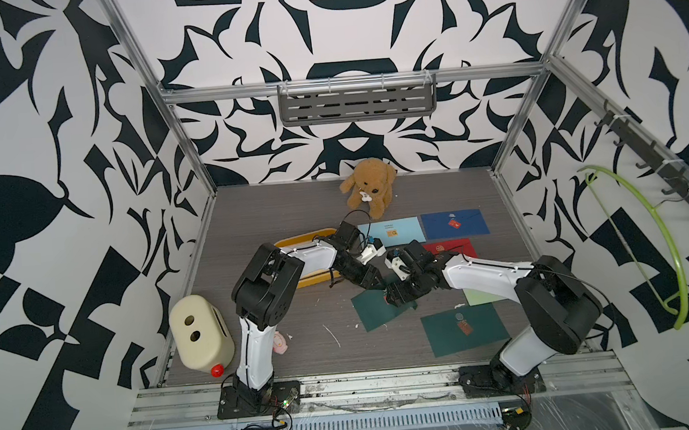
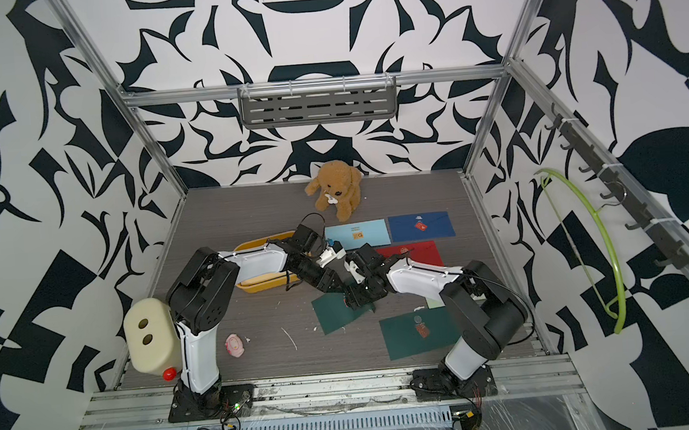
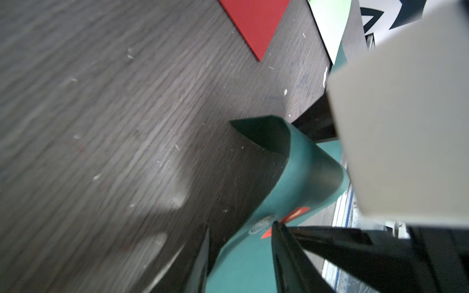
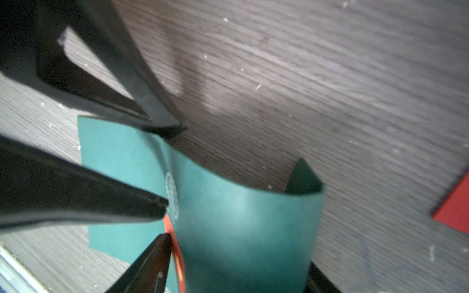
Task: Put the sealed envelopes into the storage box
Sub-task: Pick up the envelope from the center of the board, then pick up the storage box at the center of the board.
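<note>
A dark green envelope [image 1: 372, 313] with a red sticker seal lies mid-table, one half curled up. My right gripper [image 4: 239, 253] is shut across that curled half, which bows between its jaws. My left gripper [image 3: 241, 228] is part open, its fingertips [image 4: 142, 203] closing on the envelope beside the seal. Both grippers meet over the envelope in both top views, left [image 1: 376, 284] and right [image 1: 392, 300]. The yellow storage box [image 1: 286, 243] sits behind the left arm, mostly hidden by it. Light blue [image 1: 394, 231], navy [image 1: 455, 222], red [image 1: 453, 248], pale green [image 1: 479, 296] and another dark green envelope [image 1: 463, 332] lie flat.
A cream rounded box with two holes [image 1: 199, 332] and a red ball [image 1: 217, 371] stand at the front left. A small pink toy [image 1: 280, 343] lies by the left arm's base. A plush dog [image 1: 370, 187] sits against the back wall.
</note>
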`<state>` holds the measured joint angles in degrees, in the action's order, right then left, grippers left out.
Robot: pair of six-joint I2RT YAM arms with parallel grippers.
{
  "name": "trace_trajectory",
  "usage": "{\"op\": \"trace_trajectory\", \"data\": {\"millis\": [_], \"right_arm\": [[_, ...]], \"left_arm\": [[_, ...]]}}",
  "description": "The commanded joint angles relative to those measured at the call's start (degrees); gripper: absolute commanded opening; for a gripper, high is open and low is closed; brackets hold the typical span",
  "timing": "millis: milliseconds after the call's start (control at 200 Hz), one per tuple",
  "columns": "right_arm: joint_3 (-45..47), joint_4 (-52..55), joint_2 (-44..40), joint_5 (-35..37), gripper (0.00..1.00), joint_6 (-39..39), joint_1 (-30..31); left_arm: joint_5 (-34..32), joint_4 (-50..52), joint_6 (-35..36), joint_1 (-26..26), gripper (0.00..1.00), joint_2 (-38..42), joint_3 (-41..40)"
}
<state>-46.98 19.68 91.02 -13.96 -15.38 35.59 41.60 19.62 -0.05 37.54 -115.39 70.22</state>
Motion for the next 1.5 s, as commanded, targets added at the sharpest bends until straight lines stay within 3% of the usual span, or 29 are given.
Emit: {"op": "trace_trajectory", "data": {"millis": [0, 360, 625, 775, 915, 1020, 1150, 1310, 1494], "right_arm": [[0.09, 2.29, 0.89, 1.04, 0.70, 0.52, -1.20], [-1.93, 3.60, 1.80, 1.42, 0.71, 1.14, -1.84], [-10.67, 15.73, -8.07, 5.73, 0.83, 5.18, -3.93], [-18.40, 20.38, -10.00, 5.67, 0.82, 5.79, -6.81], [-26.82, 21.73, -6.71, 7.94, 0.71, 0.52, -10.35], [-31.45, 20.54, -2.78, 9.08, 0.69, -2.51, -10.38], [-33.92, 17.28, 1.83, 6.84, 0.64, -7.78, -9.97], [-39.46, 15.87, 10.72, 7.11, 0.63, -9.39, -4.15], [-48.83, 15.33, 22.41, 7.10, 0.61, -11.20, 2.33]], "left_arm": [[2.36, 1.45, 0.67, 0.64, 0.40, -0.58, -1.55], [-0.22, 3.17, -1.21, 0.61, 0.00, 1.54, -1.87], [-6.15, 7.51, -5.25, 0.44, 0.00, 11.12, -4.05], [-8.28, 7.64, -10.18, 0.47, 0.00, 15.38, -6.10], [-13.74, 11.23, -13.11, -0.33, 0.00, 22.02, -7.01], [-19.95, 15.56, -16.08, -3.32, 0.00, 28.62, -6.89], [-24.42, 19.44, -19.66, -10.68, 0.00, 38.61, -7.47], [-34.69, 23.47, -20.51, -19.17, 0.00, 48.55, -6.17], [-33.84, 25.79, -20.28, -27.41, 0.00, 49.01, -4.16]]}}
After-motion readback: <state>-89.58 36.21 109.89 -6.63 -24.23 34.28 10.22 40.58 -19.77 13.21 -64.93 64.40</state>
